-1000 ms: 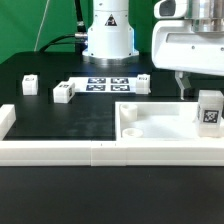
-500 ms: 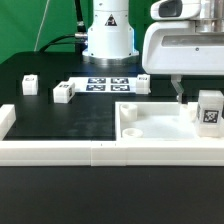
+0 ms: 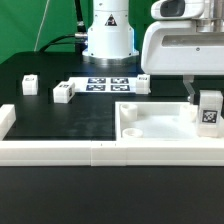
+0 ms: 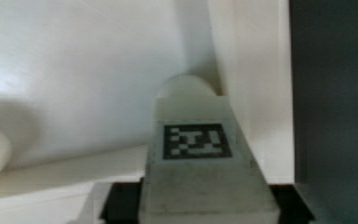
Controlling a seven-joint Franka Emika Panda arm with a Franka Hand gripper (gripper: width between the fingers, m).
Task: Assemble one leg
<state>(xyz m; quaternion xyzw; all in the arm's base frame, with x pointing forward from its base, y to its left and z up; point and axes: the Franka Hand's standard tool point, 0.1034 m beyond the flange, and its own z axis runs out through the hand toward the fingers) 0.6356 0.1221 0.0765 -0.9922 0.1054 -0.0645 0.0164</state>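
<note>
The leg (image 3: 208, 110), a small white block with a square marker, stands upright in the corner of the large white tray-like part (image 3: 150, 128) at the exterior view's right. My gripper (image 3: 200, 97) comes down on it from above. One grey finger (image 3: 190, 88) shows beside the leg; the other is hidden behind it. In the wrist view the leg (image 4: 197, 140) fills the gap of my gripper (image 4: 197, 204), with a black pad (image 4: 130, 202) against each of its sides. The gripper is shut on the leg.
Three other small white legs lie on the black table: one (image 3: 29, 84) at the far left, one (image 3: 64, 93) next to it, one (image 3: 143, 82) near the middle. The marker board (image 3: 105, 84) lies before the arm's base (image 3: 108, 35). A white rail (image 3: 60, 150) runs along the front.
The gripper's hand has turned in place over the leg. The leg stays in the tray's corner.
</note>
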